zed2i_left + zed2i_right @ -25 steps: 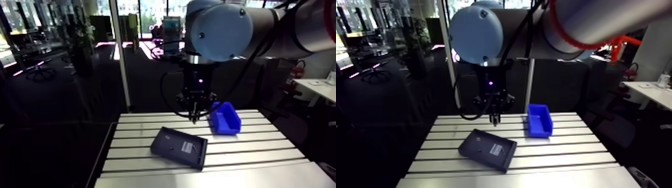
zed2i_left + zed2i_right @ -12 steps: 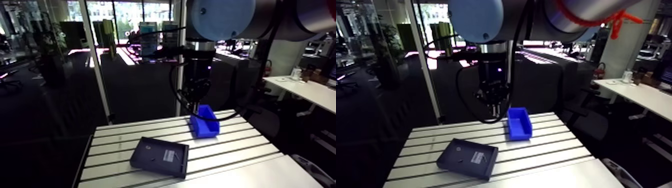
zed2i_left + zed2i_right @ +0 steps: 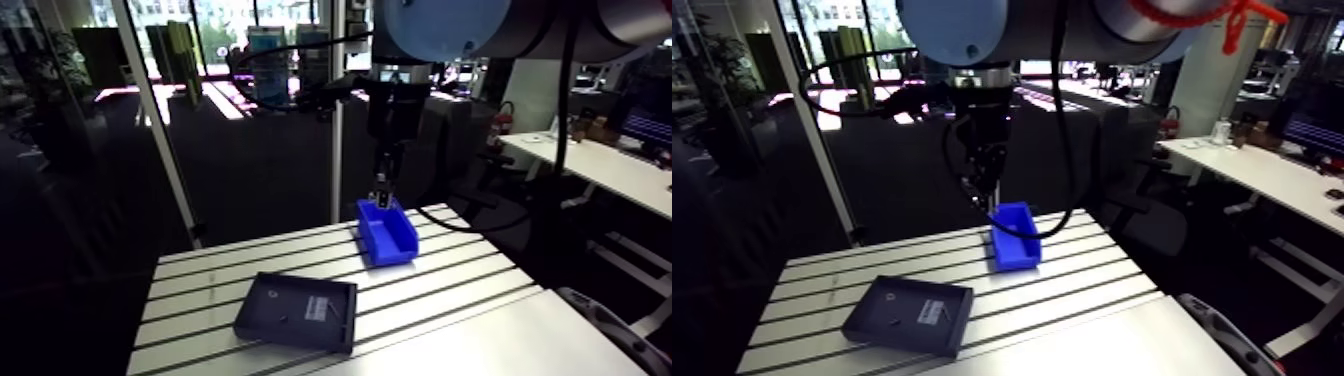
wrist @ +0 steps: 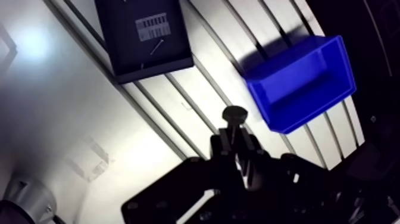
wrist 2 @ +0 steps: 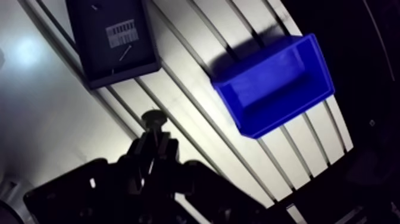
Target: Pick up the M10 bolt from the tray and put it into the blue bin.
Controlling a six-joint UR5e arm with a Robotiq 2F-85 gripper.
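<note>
The bolt [image 4: 236, 114] is pinched by its shank in the hand [image 4: 236, 137], head protruding, near the blue bin [image 4: 300, 83]. It is judged rigid, smooth and dense, so slippage is possible.

Arm view: high, looking down across table [image 3: 455, 295]. Wrist view: nearer, facing down. Both share tray [image 3: 268, 300], blue bin [image 3: 393, 252].

- Robotics lab or test cell, not a home or a shop.
- Industrial arm [image 3: 440, 30] with light-blue joint caps hangs over the work surface.
- Table [image 3: 450, 295] is slotted aluminium, a machine-bench type.
- On it sit a blue bin [image 3: 385, 235] of the parts-storage sort and a dark tray [image 3: 297, 310] with a printed label [image 4: 153, 27].
- Gripper [image 4: 236, 142] clamps a bolt [image 4: 235, 114]: hardware handling.
</note>
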